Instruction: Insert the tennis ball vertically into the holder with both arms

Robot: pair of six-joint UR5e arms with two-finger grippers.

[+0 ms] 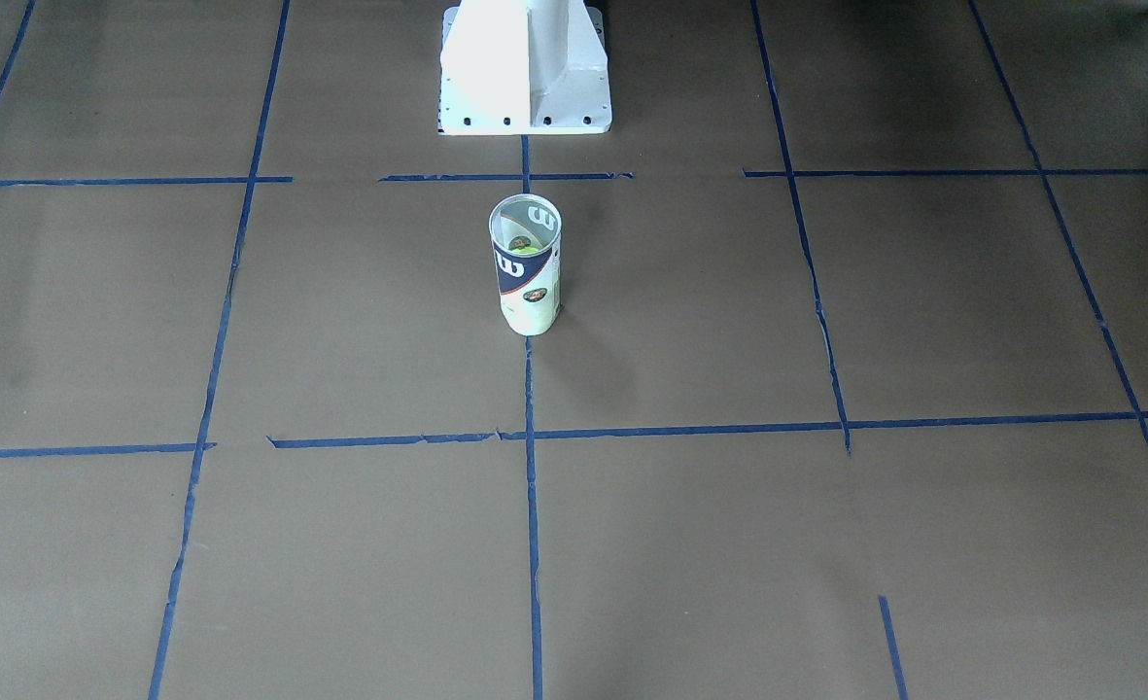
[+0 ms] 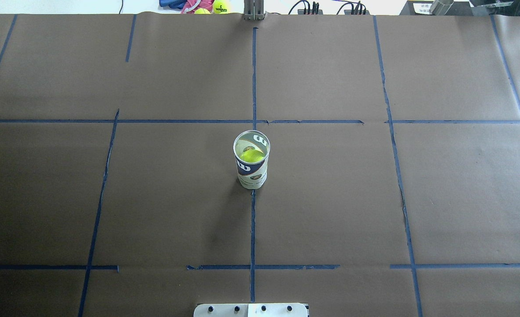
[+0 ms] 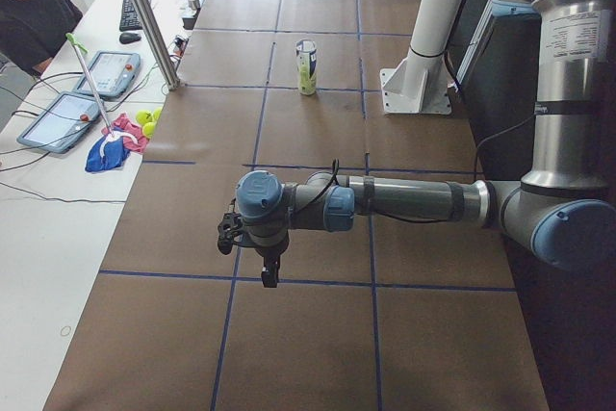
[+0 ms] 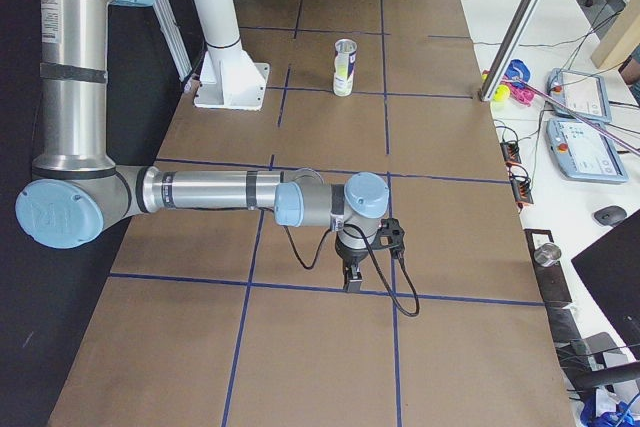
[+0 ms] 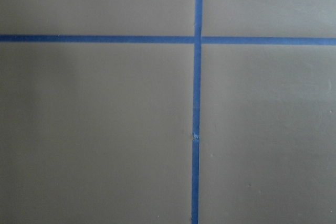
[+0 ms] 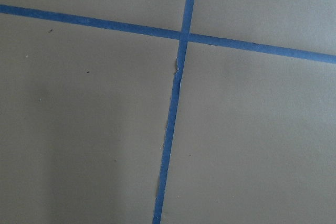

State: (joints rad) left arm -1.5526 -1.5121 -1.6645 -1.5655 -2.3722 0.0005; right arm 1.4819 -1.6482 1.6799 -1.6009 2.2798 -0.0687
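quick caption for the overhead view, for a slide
Can standing upright mid-table on the blue-taped brown table, tennis ball inside.

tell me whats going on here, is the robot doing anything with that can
Nothing is being handled right now. The holder stands upright near the middle of the table, open end up, with the tennis ball inside it. The left gripper hangs over bare table toward one end and the right gripper toward the other, both well away from the can. Both are open.
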